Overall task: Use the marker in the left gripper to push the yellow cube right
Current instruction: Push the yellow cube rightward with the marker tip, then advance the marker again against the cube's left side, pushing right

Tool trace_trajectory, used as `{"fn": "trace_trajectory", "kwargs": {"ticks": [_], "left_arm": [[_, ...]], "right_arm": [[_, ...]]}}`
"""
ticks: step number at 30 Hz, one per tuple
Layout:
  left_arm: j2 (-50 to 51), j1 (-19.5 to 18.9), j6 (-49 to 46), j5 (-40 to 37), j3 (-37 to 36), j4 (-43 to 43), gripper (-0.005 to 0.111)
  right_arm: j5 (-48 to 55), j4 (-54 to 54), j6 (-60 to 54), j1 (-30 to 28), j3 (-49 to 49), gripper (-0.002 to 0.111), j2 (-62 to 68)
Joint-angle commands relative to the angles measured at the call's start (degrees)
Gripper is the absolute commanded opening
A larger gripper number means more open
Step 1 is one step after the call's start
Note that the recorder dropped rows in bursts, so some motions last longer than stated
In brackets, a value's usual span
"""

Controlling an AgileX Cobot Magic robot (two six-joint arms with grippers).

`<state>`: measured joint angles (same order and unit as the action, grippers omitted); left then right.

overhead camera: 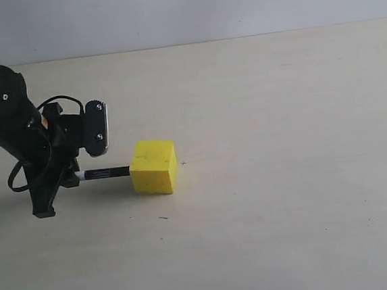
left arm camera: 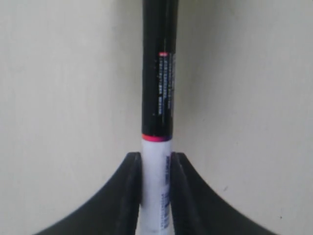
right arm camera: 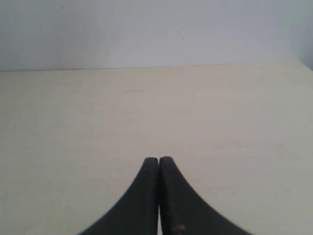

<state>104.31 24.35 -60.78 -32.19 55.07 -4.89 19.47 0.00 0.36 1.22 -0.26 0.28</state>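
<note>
In the exterior view, a black two-fingered left hand [overhead camera: 73, 176] on a bulky black arm with loose cables is seen at the left of the frame, lowered close to the pale cream desk [overhead camera: 286, 198]. A slim marker [overhead camera: 105, 172] with a white printed barrel and a long black section is clamped in it and held level, pointing toward the right of the frame. In the left wrist view the two fingers [left arm camera: 131, 186] are seen closed partway, pressed against either side of the white barrel, with the black section projecting beyond them. A solid, matte, bright yellow cube [overhead camera: 154, 167] is set on the desk a little left of centre in the exterior view, just right of the hand. The marker's black end is seen at the cube's left face and appears to touch it. In the right wrist view the black right hand [right arm camera: 159, 164] is shown above the desk, its jaws pressed together with nothing held.
</note>
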Motion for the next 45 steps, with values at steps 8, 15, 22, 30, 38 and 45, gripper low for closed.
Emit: {"fn": "trace_trajectory", "kwargs": {"ticks": [8, 15, 22, 30, 38, 45], "left_arm": [[0.0, -0.2, -0.4, 0.0, 0.2, 0.1, 0.0], [0.3, 6.1, -0.4, 3.4, 0.2, 0.1, 0.0], [0.3, 2.7, 1.6, -2.0, 0.2, -0.3, 0.0], [0.3, 4.9, 1.5, 5.8, 0.2, 0.1, 0.0], [0.3, 6.4, 1.6, 6.9, 0.2, 0.1, 0.0], [0.3, 6.1, 1.6, 4.3, 0.2, 0.1, 0.0]], "right_arm": [[-0.8, 0.0, -0.4, -0.4, 0.3, 0.0, -0.3], [-0.8, 0.0, -0.4, -0.4, 0.3, 0.0, -0.3], [-0.8, 0.0, -0.4, -0.4, 0.3, 0.0, -0.3], [-0.8, 0.0, -0.4, -0.4, 0.3, 0.0, -0.3], [-0.8, 0.0, -0.4, -0.4, 0.3, 0.0, -0.3], [-0.8, 0.0, -0.4, -0.4, 0.3, 0.0, -0.3]]}}
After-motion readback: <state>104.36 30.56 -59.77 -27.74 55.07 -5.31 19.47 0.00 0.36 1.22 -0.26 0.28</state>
